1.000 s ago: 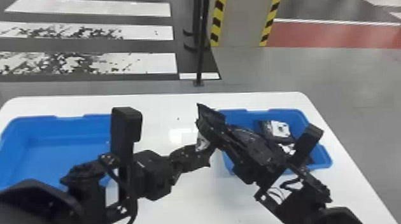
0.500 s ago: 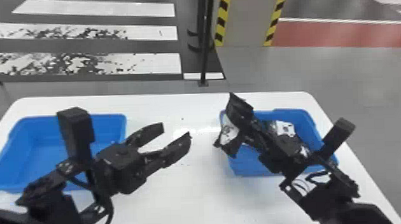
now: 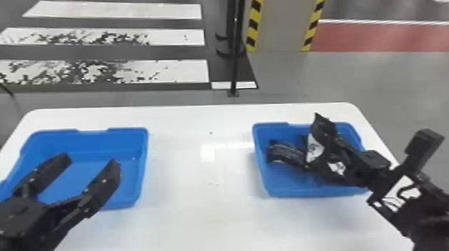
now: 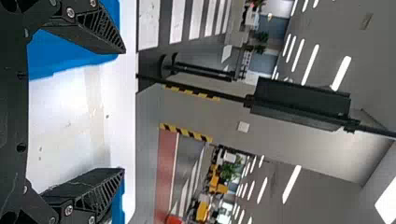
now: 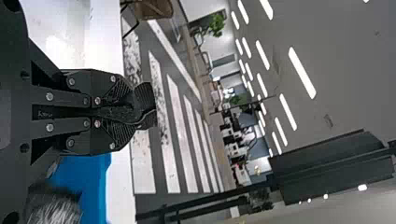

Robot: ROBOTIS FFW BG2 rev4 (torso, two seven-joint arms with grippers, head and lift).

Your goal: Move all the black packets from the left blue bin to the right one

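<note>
Hovering above the right blue bin (image 3: 294, 192), right gripper (image 3: 331, 135) is holding nothing between closed fingers. Black packets (image 3: 287, 153) are lying inside that bin. Well left of it, left blue bin (image 3: 103, 140) is sitting and left gripper (image 3: 92, 162) is hanging wide open, empty.

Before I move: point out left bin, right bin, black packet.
Left bin (image 3: 92, 141): head view, far inner wall.
Right bin (image 3: 293, 189): head view, near wall.
Black packet (image 3: 314, 149): head view, its white patch.
</note>
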